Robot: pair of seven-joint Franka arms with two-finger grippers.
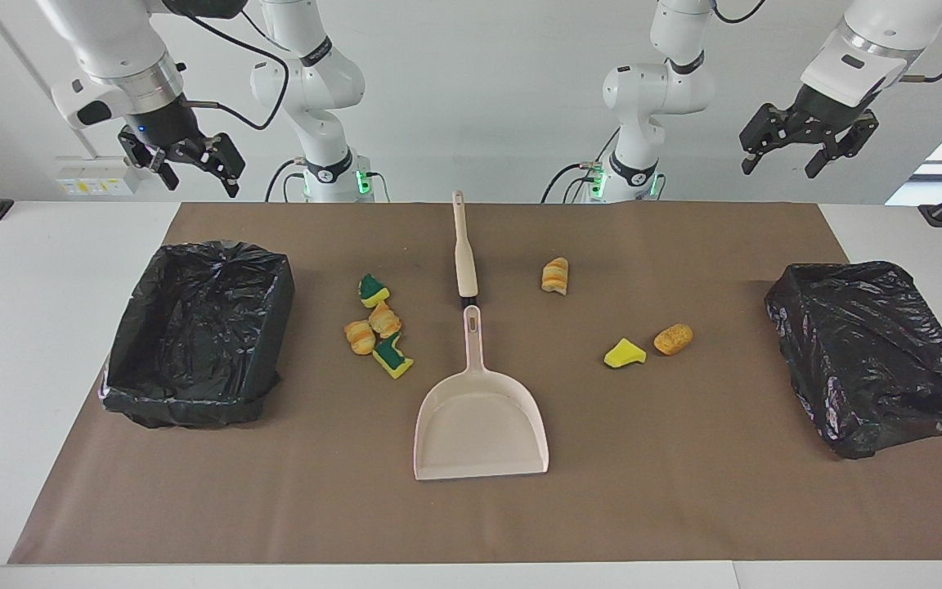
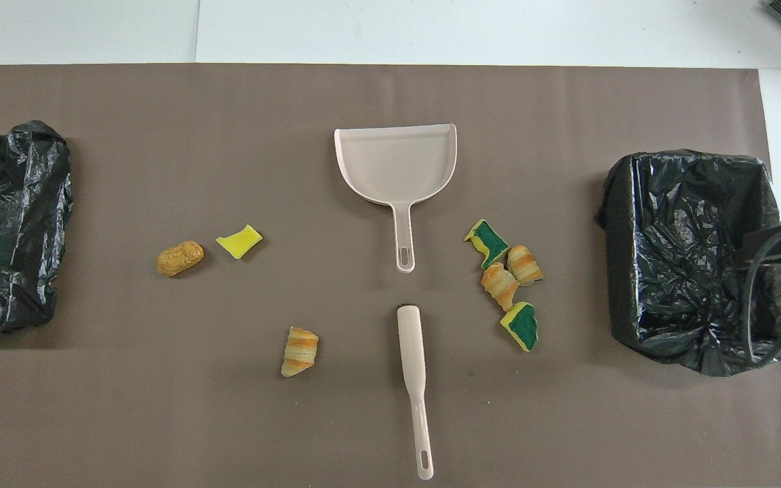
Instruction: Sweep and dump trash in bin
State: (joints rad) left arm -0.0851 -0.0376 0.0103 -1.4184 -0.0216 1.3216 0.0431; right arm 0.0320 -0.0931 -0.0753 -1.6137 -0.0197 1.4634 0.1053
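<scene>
Seven bits of trash lie on the brown mat. Four are clustered toward the right arm's end: a green sponge scrap (image 1: 373, 290), two bread lumps (image 1: 384, 319) (image 1: 360, 336) and a green-yellow scrap (image 1: 392, 356); the cluster also shows in the overhead view (image 2: 506, 271). A bread lump (image 1: 555, 275), a yellow scrap (image 1: 624, 353) and an orange lump (image 1: 673, 339) lie toward the left arm's end. The beige dustpan (image 1: 479, 417) and the beige brush (image 1: 464, 254) lie mid-table, the dustpan's handle pointing at the brush's head. My right gripper (image 1: 201, 184) and left gripper (image 1: 782, 168) hang open and empty, high over the two bins.
A black-lined bin (image 1: 193, 401) stands at the right arm's end, beside the cluster. A second black-bagged bin (image 1: 872, 425) stands at the left arm's end. The brown mat (image 1: 684, 507) covers most of the white table.
</scene>
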